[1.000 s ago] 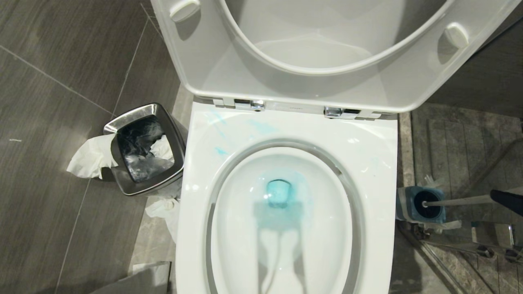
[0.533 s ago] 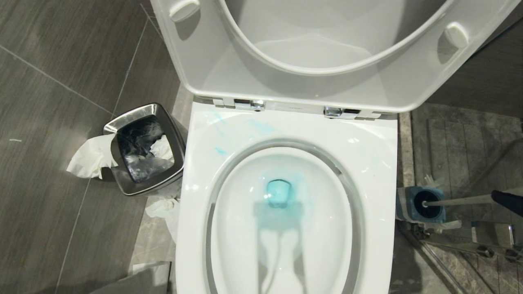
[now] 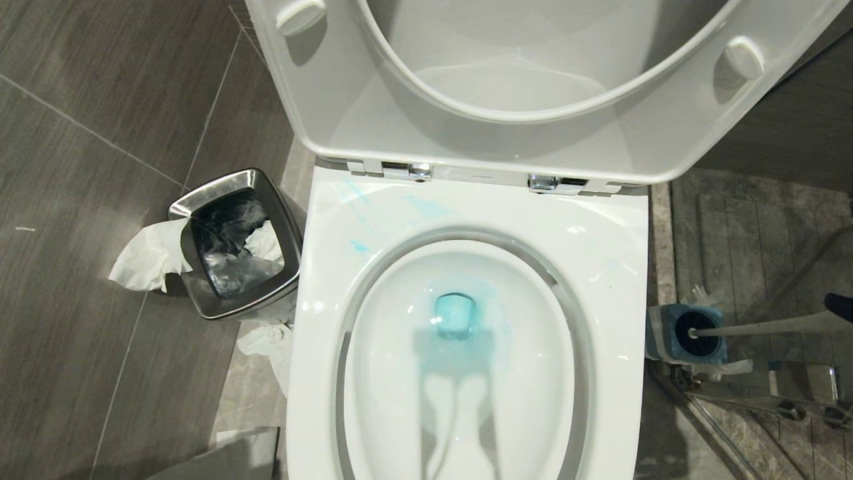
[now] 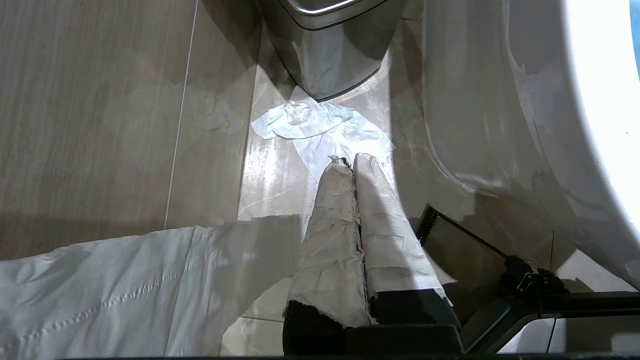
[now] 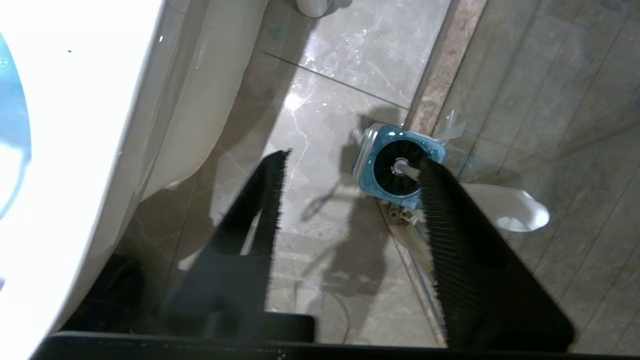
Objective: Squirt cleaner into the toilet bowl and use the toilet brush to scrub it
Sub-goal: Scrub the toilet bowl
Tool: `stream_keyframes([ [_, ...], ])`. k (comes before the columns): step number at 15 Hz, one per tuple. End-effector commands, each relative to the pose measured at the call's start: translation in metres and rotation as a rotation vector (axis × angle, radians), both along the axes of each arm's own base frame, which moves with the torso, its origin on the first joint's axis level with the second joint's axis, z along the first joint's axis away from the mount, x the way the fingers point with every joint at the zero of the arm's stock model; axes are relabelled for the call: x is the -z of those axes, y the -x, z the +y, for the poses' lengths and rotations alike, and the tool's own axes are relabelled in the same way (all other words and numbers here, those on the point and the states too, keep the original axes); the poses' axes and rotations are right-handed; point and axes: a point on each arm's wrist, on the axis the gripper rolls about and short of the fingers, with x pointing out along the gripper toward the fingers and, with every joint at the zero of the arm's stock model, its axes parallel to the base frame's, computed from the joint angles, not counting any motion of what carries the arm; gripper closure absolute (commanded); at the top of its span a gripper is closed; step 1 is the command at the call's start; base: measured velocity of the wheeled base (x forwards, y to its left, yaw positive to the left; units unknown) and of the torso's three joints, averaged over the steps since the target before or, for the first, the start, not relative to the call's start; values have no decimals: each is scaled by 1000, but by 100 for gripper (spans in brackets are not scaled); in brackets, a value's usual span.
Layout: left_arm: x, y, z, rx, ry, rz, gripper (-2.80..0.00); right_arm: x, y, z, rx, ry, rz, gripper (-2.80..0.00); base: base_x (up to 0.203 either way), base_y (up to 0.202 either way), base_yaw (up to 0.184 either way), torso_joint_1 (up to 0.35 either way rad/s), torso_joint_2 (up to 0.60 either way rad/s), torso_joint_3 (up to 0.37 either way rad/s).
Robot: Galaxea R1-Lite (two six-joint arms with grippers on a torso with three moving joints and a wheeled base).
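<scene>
Head view shows the toilet bowl (image 3: 466,347), glossy white ceramic, filling the centre of the frame with seat and lid raised at the top. Turquoise cleaner (image 3: 455,317) tints the water at the drain and streaks the rim at upper left of the basin. At the right edge, the toilet brush (image 3: 753,327) stands in its squarish blue holder (image 3: 666,337), its slim pale handle slanting toward the frame's right border, where a dark tip of the right arm shows.

Right wrist view looks down on the holder with the black bristle head inside it. The right gripper (image 5: 352,200) has its ribbed black fingers (image 5: 272,190) spread partway, the handle running behind the right one, and nothing is clamped between them yet. The handle looks like stiff, light, smooth plastic; a hold on the straight shaft below the rounded end seems safest, since the bristles will drag in the holder and drip.

Left wrist view shows the left gripper (image 4: 348,162) with paper-wrapped fingers pressed together and holding nothing, hanging over marbled floor near crumpled tissue (image 4: 320,127) and a brushed-steel bin (image 4: 330,50).
</scene>
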Motion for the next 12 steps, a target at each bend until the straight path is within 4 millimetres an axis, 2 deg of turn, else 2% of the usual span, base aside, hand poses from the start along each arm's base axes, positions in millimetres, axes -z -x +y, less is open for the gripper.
stream_keyframes([
  [1,0,0,0,0,0,2,0,0,-1,0,-1,0,7,0,0,0,0,0,0,0],
  [6,0,0,0,0,0,2,0,9,9,1,17,-17,116,0,0,0,0,0,0,0],
  [9,0,0,0,0,0,0,0,8,14,0,132,27,108,0,0,0,0,0,0,0],
  [12,0,0,0,0,0,2,0,3,26,2,142,37,60,0,0,0,0,0,0,0],
])
